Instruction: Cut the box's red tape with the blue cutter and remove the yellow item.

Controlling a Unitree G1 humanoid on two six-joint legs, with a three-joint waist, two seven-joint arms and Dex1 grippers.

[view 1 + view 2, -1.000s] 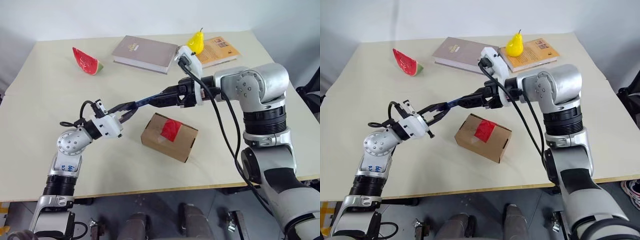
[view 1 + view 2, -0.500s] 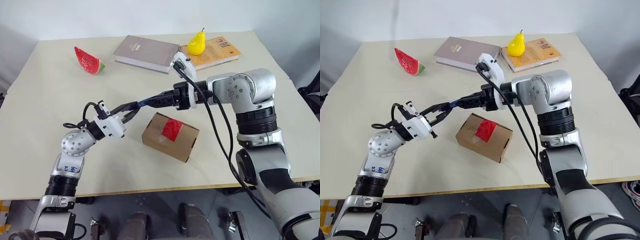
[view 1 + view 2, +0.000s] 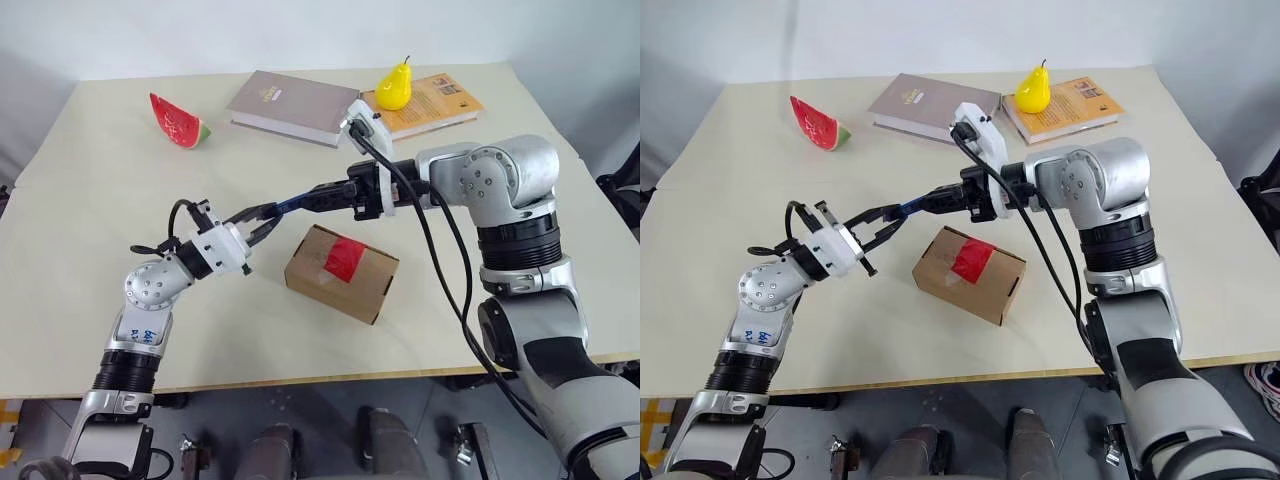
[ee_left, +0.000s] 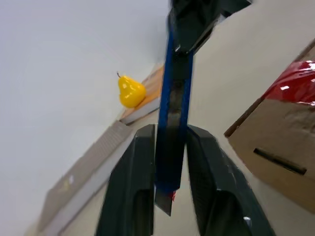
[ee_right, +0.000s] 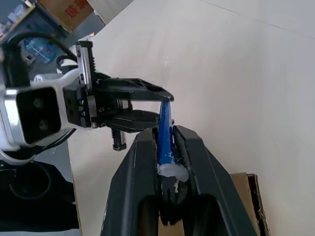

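Step in hand: transfer of the slim blue pen-like cutter (image 3: pixel 300 199) between 2 tools, held in the air above the pale counter (image 3: pixel 90 200), just beyond the small brown cardboard box (image 3: pixel 340 272). Right tool (image 5: pixel 167 147): fingers closed tight on one end of the cutter. Left tool (image 4: pixel 170 162): fingers set either side of the other end, close against it but seemingly slackening; firm grip not confirmed. Box: resting on the counter below the 2 tools, lid closed, glossy red tape patch (image 3: pixel 345 258) uncut. Next move, as judged: left tool must let go and draw clear, then right tool must bring the cutter tip down onto the tape. Hard to make out: which end carries the blade; the yellow item, presumably sealed inside the box.
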